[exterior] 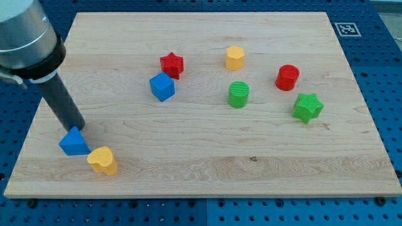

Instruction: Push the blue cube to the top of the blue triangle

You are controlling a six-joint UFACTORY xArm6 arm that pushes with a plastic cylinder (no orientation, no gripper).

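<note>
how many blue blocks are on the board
2. The blue cube sits left of centre toward the view's top, beside the red star. The blue triangle lies at the view's lower left, against my tip. None seem hidden.

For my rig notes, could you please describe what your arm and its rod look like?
My arm ends in a wide, light grey cylinder with a dark band around its lower edge. A straight, matte black rod runs down to my tip. No cables or markings show.

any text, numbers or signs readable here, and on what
No readable words or numbers anywhere.
One sign only: a black-and-white fiducial marker tag on the blue pegboard, beside the wooden board's top right corner; it holds a pattern, not letters.
The blocks carry no labels.
</note>
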